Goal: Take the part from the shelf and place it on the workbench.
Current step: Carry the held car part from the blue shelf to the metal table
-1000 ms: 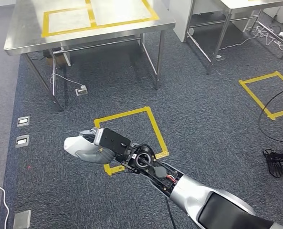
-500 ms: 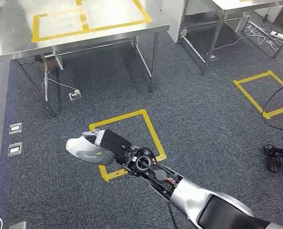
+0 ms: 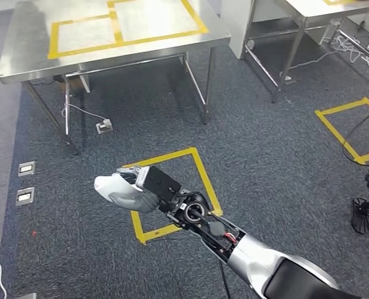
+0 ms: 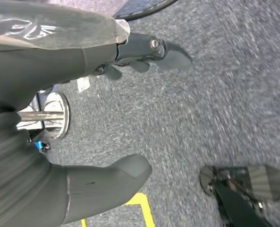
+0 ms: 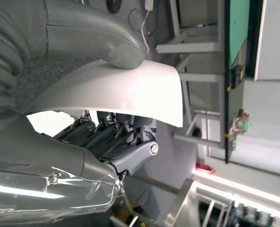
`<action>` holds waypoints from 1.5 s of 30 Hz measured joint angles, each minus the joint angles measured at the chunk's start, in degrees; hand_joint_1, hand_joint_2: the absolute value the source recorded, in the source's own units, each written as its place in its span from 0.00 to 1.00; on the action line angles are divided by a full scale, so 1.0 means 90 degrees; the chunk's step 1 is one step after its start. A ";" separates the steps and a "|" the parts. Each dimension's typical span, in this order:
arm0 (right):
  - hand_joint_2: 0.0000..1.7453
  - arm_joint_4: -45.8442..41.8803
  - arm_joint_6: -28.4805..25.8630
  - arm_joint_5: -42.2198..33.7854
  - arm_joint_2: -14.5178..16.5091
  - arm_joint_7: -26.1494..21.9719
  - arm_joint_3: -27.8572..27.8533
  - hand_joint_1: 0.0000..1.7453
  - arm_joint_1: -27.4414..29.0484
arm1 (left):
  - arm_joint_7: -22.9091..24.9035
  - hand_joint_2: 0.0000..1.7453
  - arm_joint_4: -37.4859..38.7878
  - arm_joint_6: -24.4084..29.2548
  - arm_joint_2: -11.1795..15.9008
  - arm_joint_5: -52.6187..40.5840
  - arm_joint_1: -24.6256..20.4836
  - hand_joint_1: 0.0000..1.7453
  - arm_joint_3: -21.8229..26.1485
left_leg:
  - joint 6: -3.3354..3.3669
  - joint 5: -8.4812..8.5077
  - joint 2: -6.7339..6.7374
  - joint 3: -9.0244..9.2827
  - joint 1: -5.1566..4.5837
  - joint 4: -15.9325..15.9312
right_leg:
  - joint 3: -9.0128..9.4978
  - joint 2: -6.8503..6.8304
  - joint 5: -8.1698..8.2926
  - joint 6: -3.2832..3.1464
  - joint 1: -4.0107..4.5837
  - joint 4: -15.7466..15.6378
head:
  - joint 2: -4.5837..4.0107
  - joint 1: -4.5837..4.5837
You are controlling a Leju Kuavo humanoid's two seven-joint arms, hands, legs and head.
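White plastic, the part (image 3: 108, 185) is held in the right hand (image 3: 135, 194), thumb on one face and fingers on the other, so it is kept firm above the carpet. It is carried toward the steel workbench (image 3: 27, 59). The left hand (image 4: 106, 118) is spread, holding nothing.

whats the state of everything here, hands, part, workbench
right hand: holds the white curved plastic part, thumb on one face, fingers curled under the other
white curved plastic part: held off the floor, above the grey carpet, not yet on the bench
left hand: holds nothing, fingers apart
stainless steel workbench with yellow tape squares: ahead, nothing in its marked squares
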 joint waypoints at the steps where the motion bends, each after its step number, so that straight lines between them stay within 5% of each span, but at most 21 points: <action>1: 1.00 -0.0005 -0.0002 -0.0002 0.0000 -0.0002 -0.0004 0.84 0.0005 | -0.0025 1.00 0.0000 -0.0001 0.0002 -0.0014 -0.0003 0.00 0.0000 | -0.0036 -0.0022 0.0007 0.0022 0.0007 -0.0014 | 0.0028 0.0007 -0.0008 -0.0038 -0.0004 -0.0023 | 0.0000 -0.0013; 4: 1.00 -0.0019 -0.0003 -0.0004 0.0001 -0.0012 -0.0021 0.84 -0.0014 | -0.0068 1.00 0.0000 -0.0002 0.0000 -0.0032 -0.0012 0.00 0.0000 | -0.0121 -0.0330 0.0023 -0.0226 0.0016 0.0584 | 0.0163 0.0000 -0.0046 -0.0147 -0.0037 -0.0101 | 0.0000 -0.0097; 6: 1.00 -0.0018 -0.0003 -0.0004 -0.0002 -0.0013 -0.0027 0.84 -0.0010 | -0.0084 1.00 0.0000 -0.0001 0.0002 -0.0033 -0.0017 0.00 0.0000 | -0.0137 -0.0657 0.0025 -0.0820 0.0014 0.1578 | 0.0196 -0.0007 -0.0085 -0.0193 -0.0024 -0.0108 | 0.0000 -0.0185; 8: 1.00 -0.0015 -0.0003 -0.0004 -0.0006 -0.0012 -0.0028 0.84 0.0020 | -0.0097 1.00 0.0000 0.0000 0.0004 -0.0031 0.0006 0.00 0.0000 | -0.0118 -0.0623 0.0025 -0.1229 0.0012 0.2047 | 0.0234 0.0009 -0.0129 -0.0215 0.0000 -0.0108 | 0.0000 -0.0209; 9: 1.00 -0.0015 -0.0001 -0.0004 -0.0006 -0.0012 -0.0028 0.84 0.0031 | -0.0102 1.00 0.0000 0.0000 0.0003 -0.0028 0.0018 0.00 0.0000 | -0.0089 -0.0414 0.0025 -0.1232 0.0007 0.1879 | 0.0269 0.0023 -0.0154 -0.0217 0.0013 -0.0108 | 0.0000 -0.0214; 11: 1.00 -0.0014 0.0002 -0.0003 -0.0007 -0.0012 -0.0028 0.84 0.0029 | -0.0108 1.00 0.0000 0.0000 0.0007 -0.0020 0.0027 0.00 0.0000 | 0.0017 0.0180 0.0030 -0.0928 -0.0027 0.0971 | 0.0355 0.0041 -0.0217 -0.0207 0.0038 -0.0108 | 0.0000 -0.0223; 13: 1.00 -0.0013 0.0007 -0.0003 -0.0008 -0.0014 -0.0028 0.84 0.0011 | -0.0107 1.00 0.0000 0.0000 0.0012 -0.0010 0.0012 0.00 0.0000 | 0.0106 0.0496 0.0049 -0.0635 -0.0078 0.0216 | 0.0400 0.0045 -0.0288 -0.0172 0.0075 -0.0100 | 0.0000 -0.0231; 18: 1.00 -0.0011 0.0023 -0.0003 -0.0007 -0.0036 -0.0027 0.84 -0.0035 | -0.0033 1.00 0.0000 0.0004 -0.0024 0.0006 0.0005 0.00 0.0000 | 0.0190 0.0463 0.0052 -0.0488 -0.0052 -0.0022 | 0.0333 0.0014 -0.0513 -0.0006 0.0082 0.0119 | 0.0000 -0.0192; 21: 1.00 0.0004 0.0018 -0.0003 -0.0012 -0.0060 -0.0028 0.84 -0.0069 | -0.0015 1.00 0.0000 0.0007 -0.0029 -0.0005 0.0007 0.00 0.0000 | 0.0246 0.0399 0.0052 -0.0389 -0.0024 -0.0046 | -0.0292 0.0000 -0.1016 0.0100 0.0016 0.1342 | 0.0000 -0.0104; 23: 1.00 0.0030 0.0016 -0.0003 -0.0023 -0.0066 -0.0028 0.84 -0.0052 | -0.0018 1.00 0.0000 0.0007 -0.0030 -0.0013 0.0013 0.00 0.0000 | 0.0241 0.0332 0.0039 -0.0310 -0.0015 -0.0040 | -0.0668 -0.0005 -0.1068 0.0143 -0.0034 0.1899 | 0.0000 -0.0065; 24: 1.00 0.0042 0.0016 -0.0003 -0.0028 -0.0066 -0.0028 0.84 -0.0043 | -0.0022 1.00 0.0000 0.0007 -0.0030 -0.0015 0.0020 0.00 0.0000 | 0.0226 0.0290 0.0030 -0.0255 -0.0006 -0.0035 | -0.0684 -0.0010 -0.0897 0.0158 -0.0052 0.1809 | 0.0000 -0.0046; 26: 1.00 0.0053 0.0016 -0.0003 -0.0033 -0.0069 -0.0028 0.84 -0.0043 | -0.0030 1.00 0.0000 0.0007 -0.0034 -0.0015 0.0030 0.00 0.0000 | 0.0178 0.0194 0.0014 -0.0135 0.0011 -0.0022 | -0.0401 -0.0020 -0.0301 0.0164 -0.0071 0.0983 | 0.0000 -0.0003; 28: 1.00 0.0055 0.0016 -0.0003 -0.0033 -0.0074 -0.0028 0.84 -0.0060 | -0.0033 1.00 0.0000 0.0006 -0.0036 -0.0016 0.0021 0.00 0.0000 | 0.0114 0.0106 0.0003 -0.0069 -0.0002 0.0009 | -0.0087 -0.0022 0.0037 0.0126 -0.0064 0.0210 | 0.0000 0.0022; 33: 1.00 0.0054 0.0018 -0.0002 -0.0030 -0.0078 -0.0028 0.84 -0.0080 | -0.0038 1.00 0.0000 0.0007 -0.0038 -0.0022 0.0001 0.00 0.0000 | -0.0056 -0.0063 0.0022 -0.0068 0.0012 0.0138 | 0.0094 0.0007 -0.0027 -0.0084 -0.0048 -0.0068 | 0.0000 -0.0063; 36: 1.00 0.0054 0.0029 0.0021 -0.0029 -0.0074 -0.0027 0.84 -0.0101 | -0.0052 1.00 0.0000 0.0007 -0.0042 -0.0023 -0.0014 0.00 0.0000 | -0.0124 -0.0517 0.0029 -0.0727 0.0022 0.1312 | 0.0182 -0.0008 -0.0081 -0.0169 -0.0062 -0.0106 | 0.0000 -0.0164; 38: 1.00 0.0059 0.0044 0.0044 -0.0031 -0.0064 -0.0024 0.84 -0.0091 | -0.0057 1.00 0.0000 0.0007 -0.0041 -0.0027 0.0002 0.00 0.0000 | -0.0141 -0.0618 0.0029 -0.1226 0.0023 0.2001 | 0.0229 -0.0001 -0.0136 -0.0187 -0.0055 -0.0105 | 0.0000 -0.0192; 40: 1.00 0.0061 0.0063 0.0089 -0.0031 -0.0055 -0.0020 0.84 -0.0079 | -0.0061 1.00 0.0000 0.0007 -0.0039 -0.0030 0.0028 0.00 0.0000 | -0.0114 -0.0198 0.0046 -0.1237 0.0021 0.1692 | 0.0327 -0.0006 -0.0213 -0.0180 -0.0054 -0.0104 | 0.0000 -0.0212; 42: 1.00 0.0061 0.0077 0.0156 -0.0030 -0.0041 -0.0017 0.84 -0.0081 | -0.0068 1.00 0.0000 0.0007 -0.0033 -0.0032 0.0028 0.00 0.0000 | -0.0050 0.0388 0.0203 -0.0886 -0.0020 0.0734 | 0.0450 -0.0042 -0.0321 -0.0142 -0.0033 -0.0099 | 0.0000 -0.0241; 43: 1.00 0.0058 0.0081 0.0192 -0.0031 -0.0031 -0.0016 0.84 -0.0088 | -0.0074 1.00 0.0000 0.0007 -0.0030 -0.0032 0.0011 0.00 0.0000 | -0.0008 0.0544 0.0276 -0.0739 -0.0045 0.0362 | 0.0494 -0.0059 -0.0370 -0.0113 -0.0014 -0.0095 | 0.0000 -0.0257; 45: 1.00 0.0053 0.0093 0.0246 -0.0032 -0.0016 -0.0012 0.84 -0.0101 | -0.0083 1.00 0.0000 0.0006 -0.0030 -0.0033 -0.0023 0.00 0.0000 | 0.0061 0.0541 0.0309 -0.0637 -0.0095 0.0106 | 0.0542 -0.0127 -0.0454 -0.0050 0.0020 -0.0095 | 0.0000 -0.0254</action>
